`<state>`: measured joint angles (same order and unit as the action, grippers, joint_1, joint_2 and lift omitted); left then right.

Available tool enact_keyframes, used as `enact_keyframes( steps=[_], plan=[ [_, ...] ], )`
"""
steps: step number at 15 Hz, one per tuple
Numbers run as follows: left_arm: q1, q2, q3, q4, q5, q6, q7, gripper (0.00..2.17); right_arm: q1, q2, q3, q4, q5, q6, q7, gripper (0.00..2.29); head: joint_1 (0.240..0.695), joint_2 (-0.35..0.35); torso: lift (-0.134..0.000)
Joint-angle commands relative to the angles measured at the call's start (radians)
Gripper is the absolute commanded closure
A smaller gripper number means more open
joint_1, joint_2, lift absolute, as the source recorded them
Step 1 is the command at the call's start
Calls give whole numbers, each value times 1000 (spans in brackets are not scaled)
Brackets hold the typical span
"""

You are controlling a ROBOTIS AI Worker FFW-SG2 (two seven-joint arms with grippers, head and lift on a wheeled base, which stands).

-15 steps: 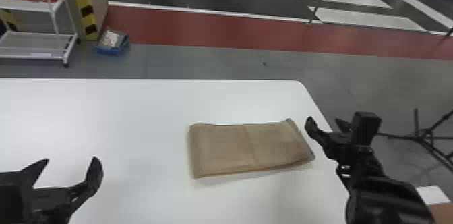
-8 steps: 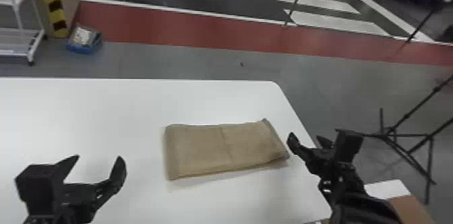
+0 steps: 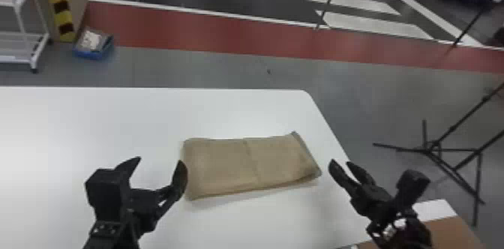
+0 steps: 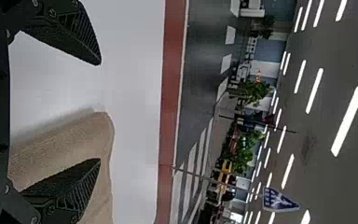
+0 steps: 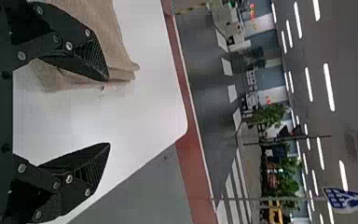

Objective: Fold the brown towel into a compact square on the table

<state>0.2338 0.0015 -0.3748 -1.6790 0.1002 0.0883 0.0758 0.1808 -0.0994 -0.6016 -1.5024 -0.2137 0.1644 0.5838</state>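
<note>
Brown towel (image 3: pixel 225 165), folded into a flat oblong, lying on a white table (image 3: pixel 93 117) between two black grippers. Since the earlier head views, the left gripper (image 3: pixel 160 160) has moved in towards the towel's left end, so that one of its fingers now overlaps that edge in view. The right gripper (image 3: pixel 340 162) has drawn a little nearer the robot and is now just beside the towel's right end. Both pairs of jaws are spread apart and empty; whether any finger touches the cloth, I cannot tell. The head view has swung to the right meanwhile, while the towel keeps its shape.

For the task, this looks like getting ready for another fold. The oblong still seems to need doubling end over end, probably along the faint crease (image 3: pixel 251 158) across its middle. The layers at whichever end is lifted would have to be caught together, or the square may come out uneven.

The table's smooth top stretches away to the left of the left jaws; its rounded far corner lies beyond the right jaws. Farther ahead of both are grey floor (image 3: pixel 210 68), a red band (image 3: pixel 210 30) and white stripes (image 3: pixel 375 23). A blue box (image 3: pixel 93 55) sits beyond the left jaws, a black tripod (image 3: pixel 427 149) right of the right jaws.
</note>
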Motion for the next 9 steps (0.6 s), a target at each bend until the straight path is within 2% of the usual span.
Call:
enact_keyframes(
  steps=[1,4,6,7,9],
  plan=[
    [25,-4,14,-28,-42,-55,33,154,5,6,56,-24,7,-42,77,1932,695,-350,-57],
    [113,-4,99,-128,-63,-80,32,154,3,7,198,-38,68,-70,91,1932,695,-350,-57],
    [159,-4,154,-169,-74,-101,24,144,-26,7,284,-13,135,-70,71,1932,695,-350,-57],
    [176,-4,178,-185,-74,-104,18,140,-58,15,312,17,174,-58,65,1932,695,-283,-57],
    [197,0,208,-206,-74,-110,15,140,-103,29,347,68,215,-18,62,1932,695,-219,-57]
  ],
)
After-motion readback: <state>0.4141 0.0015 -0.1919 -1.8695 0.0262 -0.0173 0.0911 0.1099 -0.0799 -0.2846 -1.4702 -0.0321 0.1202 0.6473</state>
